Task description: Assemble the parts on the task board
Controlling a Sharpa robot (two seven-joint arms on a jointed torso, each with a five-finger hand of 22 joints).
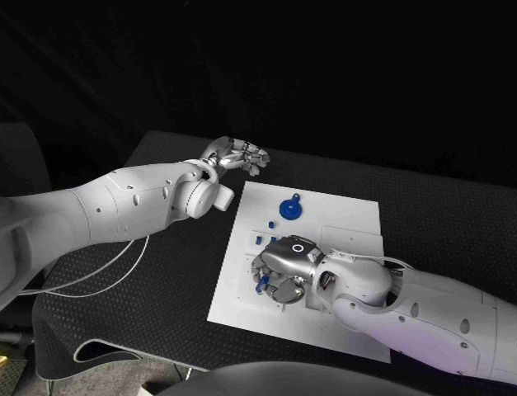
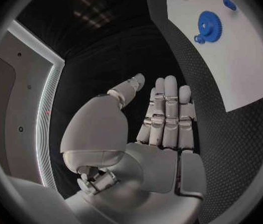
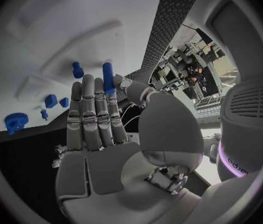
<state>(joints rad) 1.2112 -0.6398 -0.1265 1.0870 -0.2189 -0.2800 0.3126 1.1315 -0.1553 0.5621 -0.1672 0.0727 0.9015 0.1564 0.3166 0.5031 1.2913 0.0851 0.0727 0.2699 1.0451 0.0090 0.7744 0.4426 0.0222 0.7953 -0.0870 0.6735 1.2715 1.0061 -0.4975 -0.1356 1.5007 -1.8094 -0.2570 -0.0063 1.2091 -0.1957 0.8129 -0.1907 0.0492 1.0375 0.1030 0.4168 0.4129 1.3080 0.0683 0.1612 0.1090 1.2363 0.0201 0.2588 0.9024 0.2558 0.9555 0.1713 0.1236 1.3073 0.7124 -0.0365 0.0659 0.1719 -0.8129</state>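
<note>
1. On the black table (image 1: 151, 330) we see the task board (image 1: 330, 322), a white rectangular plate lying flat in the middle, its long side running away from the robot.
2. Near the board's far end we find a blue gear (image 1: 290, 208), round and toothed, with a small lug at its rim; the left wrist view shows the same gear (image 2: 211, 27) lying on the white surface.
3. Just nearer than the gear, we make out a few small blue parts (image 1: 269, 223) standing on the board; in the right wrist view they appear as short blue pegs and blocks (image 3: 51, 100).
4. Over the board's middle we see the right hand (image 1: 284, 268), palm down, with a blue peg (image 3: 108, 77) upright between its thumb and fingers; it seems to pinch the peg, though the contact is partly hidden.
5. Beside the board's far left corner, above the bare table, we see the left hand (image 1: 237, 155). In its wrist view the fingers (image 2: 168, 109) are straight and side by side, the thumb apart, with nothing in it.
</note>
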